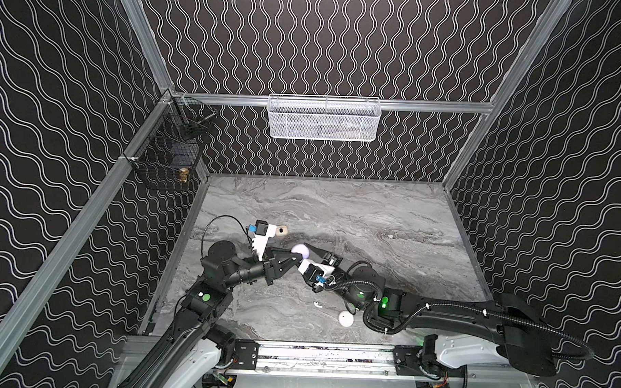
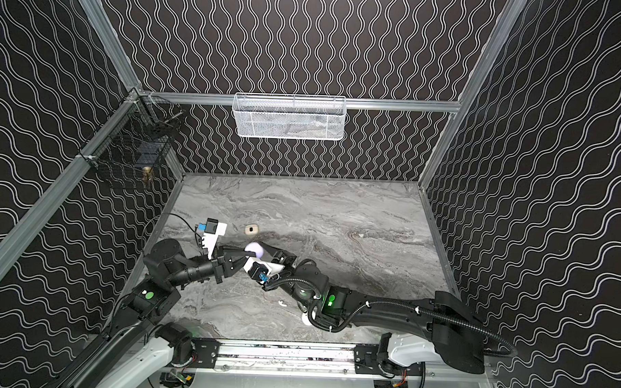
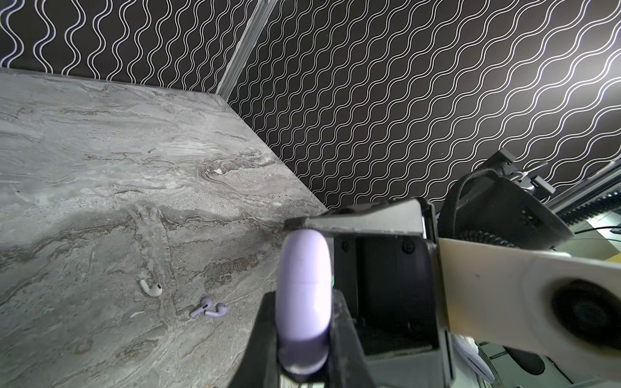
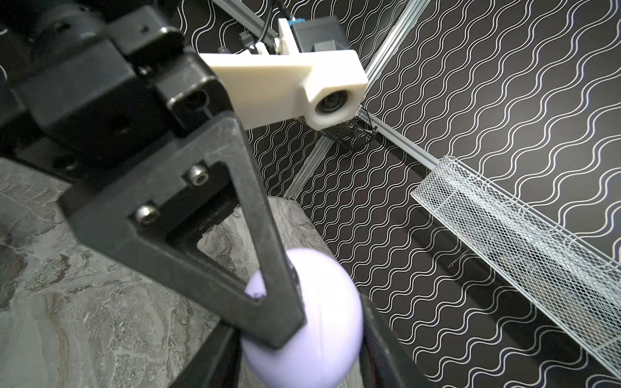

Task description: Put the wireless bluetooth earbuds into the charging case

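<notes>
**While Both Claws Met at the Purple Case, the Earbuds Lay on the Table**

Because the left claw [image 3: 302, 295] was squeezed tight on the lavender charging case [image 1: 301, 250], the case hung above the table [image 1: 372, 211] with its lid shut. The right claw [image 4: 299, 322] reached in from the right, and the same case sat between its fingers [image 4: 378, 329]. I could not tell if those fingers pressed on the case or only stood beside it.

The earbuds were not in the case. A white earbud [image 1: 318, 304] lay flat on the table, nearer than both claws and well apart from them. Two lavender earbuds [image 3: 216, 311] lay touching each other, close to the white one. They showed only in the left wrist view.

A white case [image 1: 346, 318] sat just near and right of the white earbud, close to the table's near edge. A cream case [image 1: 282, 231] sat on the far side of the left claw, just beside its camera.

Both claws worked in the left middle of the table. The left edge was close to the left arm. To the far side and the right, the grey table ran bare all the way to the dark wavy walls, so the most room lay there.
</notes>
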Robot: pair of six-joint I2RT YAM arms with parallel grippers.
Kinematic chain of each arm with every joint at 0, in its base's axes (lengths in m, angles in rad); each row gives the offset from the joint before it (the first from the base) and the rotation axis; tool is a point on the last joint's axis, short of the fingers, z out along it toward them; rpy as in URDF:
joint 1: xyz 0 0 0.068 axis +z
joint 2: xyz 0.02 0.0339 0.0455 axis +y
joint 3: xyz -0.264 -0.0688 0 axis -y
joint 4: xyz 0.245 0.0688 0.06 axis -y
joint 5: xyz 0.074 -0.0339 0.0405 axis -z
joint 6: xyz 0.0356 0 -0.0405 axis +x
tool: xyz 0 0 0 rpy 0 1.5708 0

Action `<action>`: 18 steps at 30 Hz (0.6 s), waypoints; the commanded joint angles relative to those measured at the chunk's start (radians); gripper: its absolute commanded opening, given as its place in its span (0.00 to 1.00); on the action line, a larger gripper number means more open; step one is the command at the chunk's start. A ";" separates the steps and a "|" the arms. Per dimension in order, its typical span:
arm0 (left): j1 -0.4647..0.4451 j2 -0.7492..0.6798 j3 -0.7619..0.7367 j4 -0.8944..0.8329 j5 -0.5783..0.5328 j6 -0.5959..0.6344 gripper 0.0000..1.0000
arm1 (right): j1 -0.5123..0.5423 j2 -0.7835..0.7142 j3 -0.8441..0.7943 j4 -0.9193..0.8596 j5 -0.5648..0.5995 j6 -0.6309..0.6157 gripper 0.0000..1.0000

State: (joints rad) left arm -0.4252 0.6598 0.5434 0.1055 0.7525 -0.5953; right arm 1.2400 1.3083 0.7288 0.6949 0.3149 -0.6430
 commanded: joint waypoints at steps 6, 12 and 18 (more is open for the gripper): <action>-0.002 0.007 -0.147 0.313 -0.071 0.161 0.00 | 0.004 -0.178 -0.109 0.004 -0.085 0.186 0.87; -0.003 -0.118 -0.286 0.477 -0.029 0.339 0.00 | 0.001 -0.323 -0.233 0.050 -0.088 0.328 0.82; -0.002 -0.235 -0.330 0.469 0.006 0.361 0.00 | 0.001 -0.269 -0.200 0.020 -0.107 0.355 0.72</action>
State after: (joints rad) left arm -0.4267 0.4412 0.2241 0.5156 0.7372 -0.2806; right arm 1.2407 1.0149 0.5045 0.6983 0.2279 -0.3241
